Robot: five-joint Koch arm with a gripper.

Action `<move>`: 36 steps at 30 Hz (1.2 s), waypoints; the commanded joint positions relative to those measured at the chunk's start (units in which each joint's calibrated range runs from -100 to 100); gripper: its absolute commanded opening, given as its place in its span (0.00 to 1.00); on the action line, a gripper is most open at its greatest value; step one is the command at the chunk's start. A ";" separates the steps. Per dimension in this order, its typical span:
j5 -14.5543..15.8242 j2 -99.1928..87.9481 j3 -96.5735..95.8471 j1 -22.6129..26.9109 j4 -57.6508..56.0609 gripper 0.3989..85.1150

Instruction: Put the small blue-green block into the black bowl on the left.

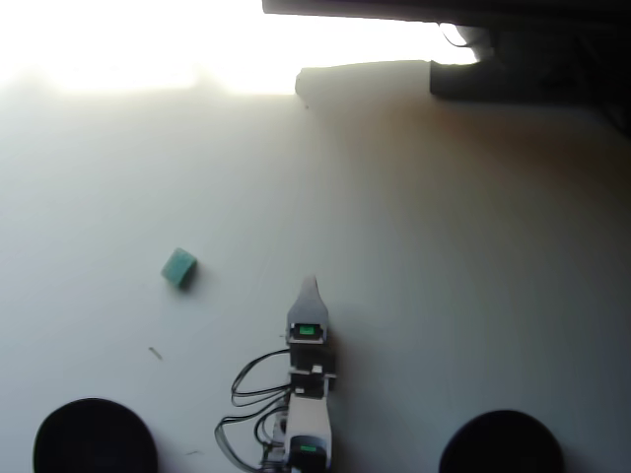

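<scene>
The small blue-green block [178, 267] lies alone on the white table, left of centre in the overhead view. The black bowl [95, 438] sits at the bottom left, partly cut off by the frame's lower edge. My gripper [312, 284] points up the image from the bottom centre, to the right of the block and a little below it, well apart from it. Only one pointed tip shows, so its jaws cannot be read. Nothing is visibly held.
A second black bowl [502, 442] sits at the bottom right. Dark equipment [513, 59] lines the top right edge. Black cables [246, 394] loop beside the arm's base. Strong glare washes out the table's top left.
</scene>
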 commanded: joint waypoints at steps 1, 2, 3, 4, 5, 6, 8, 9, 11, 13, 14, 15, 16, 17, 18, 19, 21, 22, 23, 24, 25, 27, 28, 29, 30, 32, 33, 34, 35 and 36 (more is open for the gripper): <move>-0.10 0.09 -0.08 0.20 -0.04 0.58; -0.15 0.09 -0.08 0.59 -0.04 0.58; -0.15 0.09 -0.08 0.68 0.04 0.57; -0.20 0.09 -0.08 0.63 0.04 0.57; -0.24 0.09 -0.08 0.59 -0.04 0.57; -0.24 0.09 -0.08 0.54 0.04 0.57; -0.24 0.09 -0.08 0.54 0.04 0.57; -0.24 0.09 -0.08 0.54 0.04 0.57; -0.24 0.09 -0.08 0.54 -0.04 0.58; -0.34 0.09 -0.08 0.98 -0.04 0.58; -0.44 0.09 -0.08 1.47 0.04 0.58; -0.39 0.09 -0.08 2.20 0.12 0.58; -0.44 0.09 0.29 2.59 1.01 0.58; -0.73 0.20 0.84 2.64 1.66 0.57; -1.22 -0.02 1.58 3.32 1.58 0.56; -1.37 -1.84 1.95 4.74 1.17 0.55; -2.00 -10.52 3.43 8.21 -6.20 0.54; -2.00 -15.23 5.92 10.16 -13.09 0.54; -1.95 -21.23 10.82 14.21 -23.31 0.54; -1.95 -22.09 12.02 14.75 -25.26 0.55; -1.95 -23.16 15.54 15.87 -29.80 0.55; -2.44 -23.37 21.82 17.58 -36.20 0.55; -2.88 -23.16 24.96 17.88 -39.04 0.55; -3.86 -22.84 28.10 18.07 -42.12 0.55; -4.88 -22.30 30.79 18.12 -45.04 0.55; -6.98 -19.94 35.87 18.07 -49.17 0.55; -7.72 -18.87 37.72 18.07 -50.79 0.55; -8.06 -17.59 39.20 18.41 -52.17 0.55; -8.35 -16.62 40.21 18.90 -53.39 0.55; -8.35 -15.45 40.86 19.44 -54.28 0.55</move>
